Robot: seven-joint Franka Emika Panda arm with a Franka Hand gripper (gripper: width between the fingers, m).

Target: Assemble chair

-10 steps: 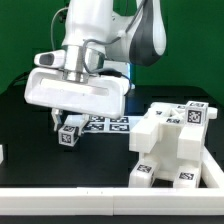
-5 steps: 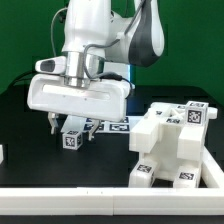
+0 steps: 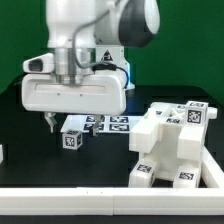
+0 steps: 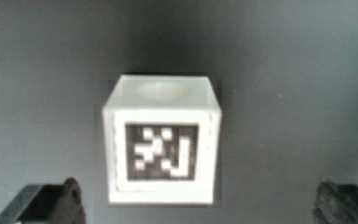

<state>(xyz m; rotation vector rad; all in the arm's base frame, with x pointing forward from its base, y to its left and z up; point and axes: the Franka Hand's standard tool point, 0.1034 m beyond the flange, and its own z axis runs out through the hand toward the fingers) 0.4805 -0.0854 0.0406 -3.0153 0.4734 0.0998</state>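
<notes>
A partly built white chair (image 3: 170, 145) with square tags stands on the black table at the exterior view's right. A small white tagged block (image 3: 72, 133), a loose chair part, lies on the table under my hand. My gripper (image 3: 62, 123) hangs just above it, fingers spread wide. In the wrist view the block (image 4: 163, 140) sits between the two dark fingertips (image 4: 51, 203), nearer one of them, with a gap on each side. The gripper (image 4: 201, 205) is open and holds nothing.
The marker board (image 3: 112, 124) lies flat behind the block, partly hidden by my hand. A white edge (image 3: 2, 154) shows at the exterior view's left border. The table's light front edge (image 3: 80, 194) runs along the bottom.
My arm has turned a little, opening the gripper to let go of the small block. The block now sits upright on the table, and the chair has not moved.
</notes>
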